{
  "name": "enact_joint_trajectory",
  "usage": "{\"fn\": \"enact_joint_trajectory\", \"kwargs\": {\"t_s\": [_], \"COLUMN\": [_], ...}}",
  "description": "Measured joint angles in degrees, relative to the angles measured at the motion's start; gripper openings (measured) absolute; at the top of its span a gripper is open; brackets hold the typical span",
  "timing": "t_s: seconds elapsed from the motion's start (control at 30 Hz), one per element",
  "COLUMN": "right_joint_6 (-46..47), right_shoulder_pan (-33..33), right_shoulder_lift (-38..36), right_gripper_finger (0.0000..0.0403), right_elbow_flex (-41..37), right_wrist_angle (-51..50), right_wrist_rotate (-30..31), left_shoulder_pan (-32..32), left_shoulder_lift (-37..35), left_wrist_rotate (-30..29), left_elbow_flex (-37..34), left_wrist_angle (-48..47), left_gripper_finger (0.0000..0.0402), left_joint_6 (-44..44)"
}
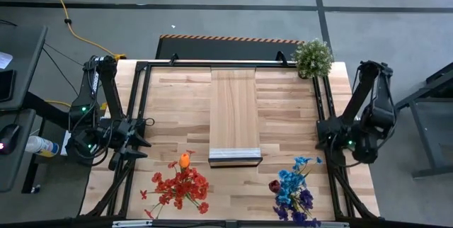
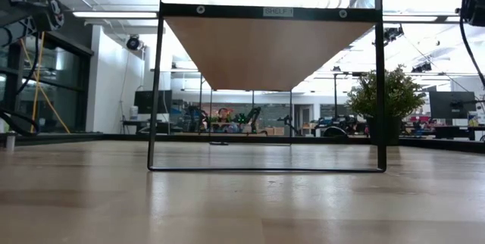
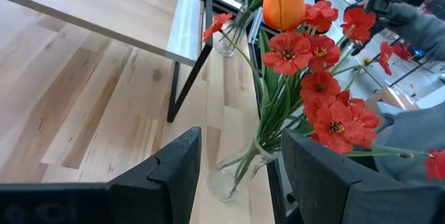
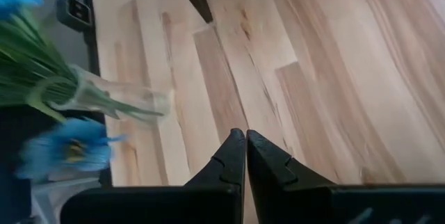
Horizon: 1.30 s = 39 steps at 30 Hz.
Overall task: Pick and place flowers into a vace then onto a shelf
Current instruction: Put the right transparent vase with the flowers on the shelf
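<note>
Flowers come first: a red-and-orange bunch (image 1: pixel 180 185) lies near the front edge of the worktop (image 1: pixel 177 107) on the left, and a blue-and-purple bunch (image 1: pixel 294 189) lies near the front edge on the right. The wrist views show each bunch with its stems already inside a clear glass vase (image 3: pixel 233 172), and the right one (image 4: pixel 118 99) stands upright. So the first part of the task appears done for both bunches, while the second is not: the shelf (image 1: pixel 234 115), a raised light-wood board on a black frame, runs down the middle between them with nothing on it.

The left hand (image 1: pixel 138 143) hovers just beside the red bunch, its fingers (image 3: pixel 170 175) spread apart with the vase in line between them but not touching it; a reach and grasp seems the next step. The right hand (image 4: pixel 245 156) sits at the right edge near the blue bunch, fingers pressed together and holding nothing.

The worktop is pale slatted wood edged by black rails. A bushy potted plant (image 1: pixel 312 58) stands at the far right corner. Beyond the table lies grey floor with a yellow cable (image 1: pixel 71 26) and hazard-striped tape; the low view shows a bright workshop with ceiling lights and benches of equipment behind.
</note>
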Motion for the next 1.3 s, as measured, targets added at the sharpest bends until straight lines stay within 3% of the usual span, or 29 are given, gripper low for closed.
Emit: {"fn": "enact_joint_trajectory", "kwargs": {"t_s": [0.3, 0.67, 1.3], "right_joint_6": [-0.2, -0.2, -0.1], "right_shoulder_pan": [0.0, 0.0, 0.0], "right_shoulder_lift": [0.0, -0.4, -0.4], "right_gripper_finger": [0.0007, 0.0001, 0.0000], "right_elbow_flex": [-5.2, -5.1, -5.0], "right_wrist_angle": [3.5, 1.8, 1.1], "right_wrist_rotate": [0.0, -3.4, -3.8], "left_shoulder_pan": [0.0, 0.0, 0.0], "left_shoulder_lift": [0.0, 0.0, 0.0], "left_wrist_rotate": [0.0, 0.2, 4.2], "left_elbow_flex": [0.0, 0.0, 0.0], "left_wrist_angle": [-0.1, -1.4, -0.7], "left_gripper_finger": [0.0232, 0.0232, 0.0232], "left_joint_6": [0.0, 0.2, 0.0]}}
